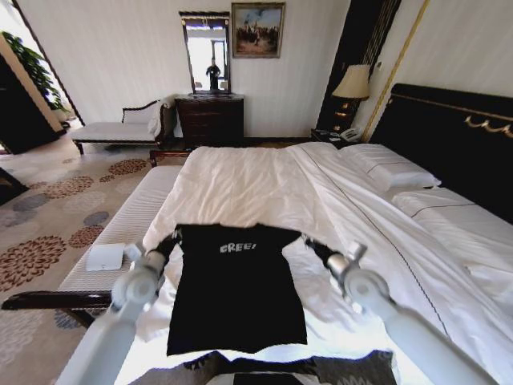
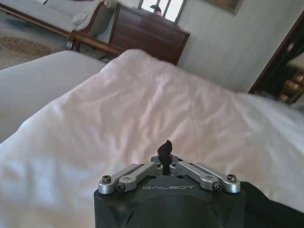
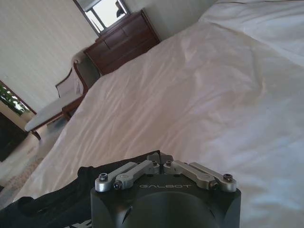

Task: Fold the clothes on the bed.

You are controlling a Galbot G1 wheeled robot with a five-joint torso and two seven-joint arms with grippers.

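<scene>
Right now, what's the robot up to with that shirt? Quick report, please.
Left gripper shut on T-shirt at its left shoulder. Right gripper at the right shoulder, shut. T-shirt flat on the bed, unfolded. Nothing in the way.

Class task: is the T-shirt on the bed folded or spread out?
Spread out: the T-shirt lies flat on the bed, lettering up, and an end effector at each shoulder.

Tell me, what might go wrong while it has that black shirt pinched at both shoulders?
The left gripper and right gripper each pinch only a small bit of the T-shirt, so a corner could slip free. They might also catch the white duvet underneath and drag it. The bench sits close beside the left arm.
</scene>
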